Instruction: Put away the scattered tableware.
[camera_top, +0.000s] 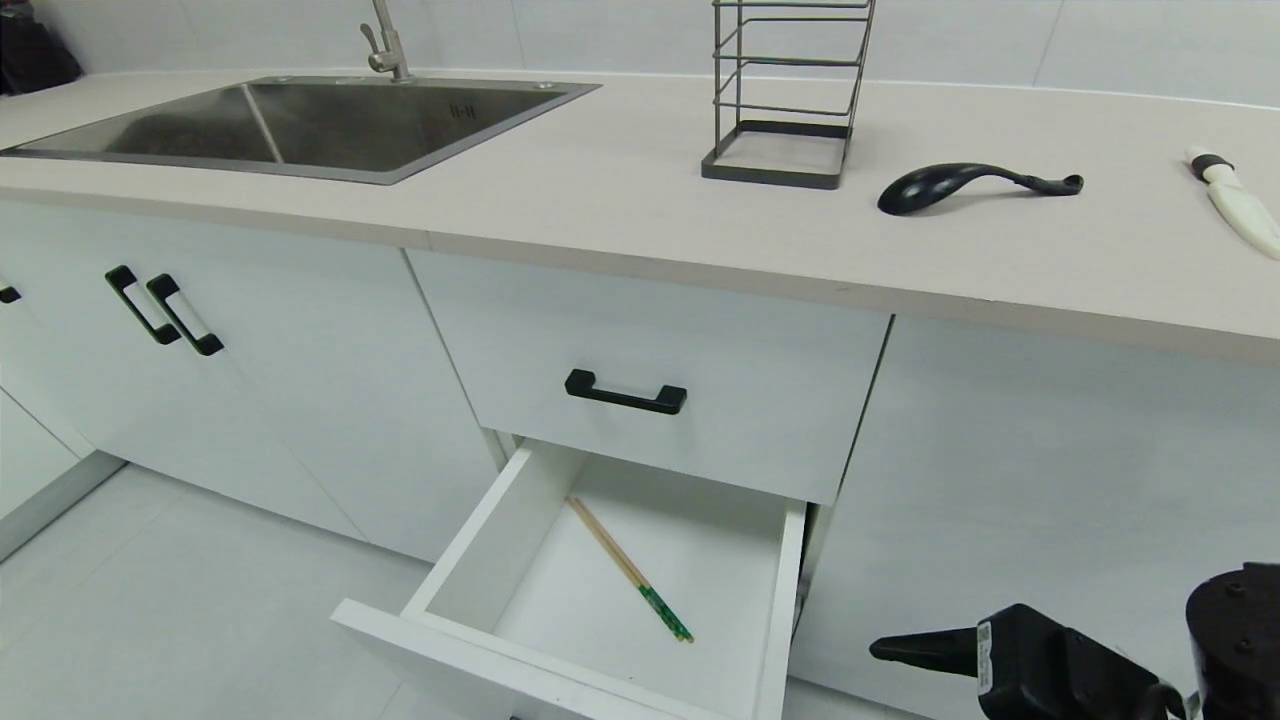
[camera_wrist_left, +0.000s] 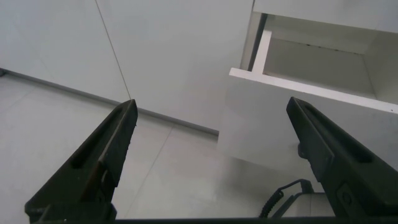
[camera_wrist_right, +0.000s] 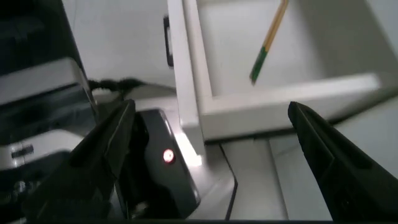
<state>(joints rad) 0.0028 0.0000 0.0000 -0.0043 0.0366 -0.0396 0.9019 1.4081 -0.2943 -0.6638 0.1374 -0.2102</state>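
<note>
While the left tool and right tool gape, the chopsticks look tan, green-tipped.

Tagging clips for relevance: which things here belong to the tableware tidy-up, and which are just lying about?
Belong to the job: chopsticks in the open drawer; black spoon and knife on the counter.
Just there: sink, tap, wire rack, closed drawer.

Bright even light, soft shadow under countertop, dull sheen on sink
</note>
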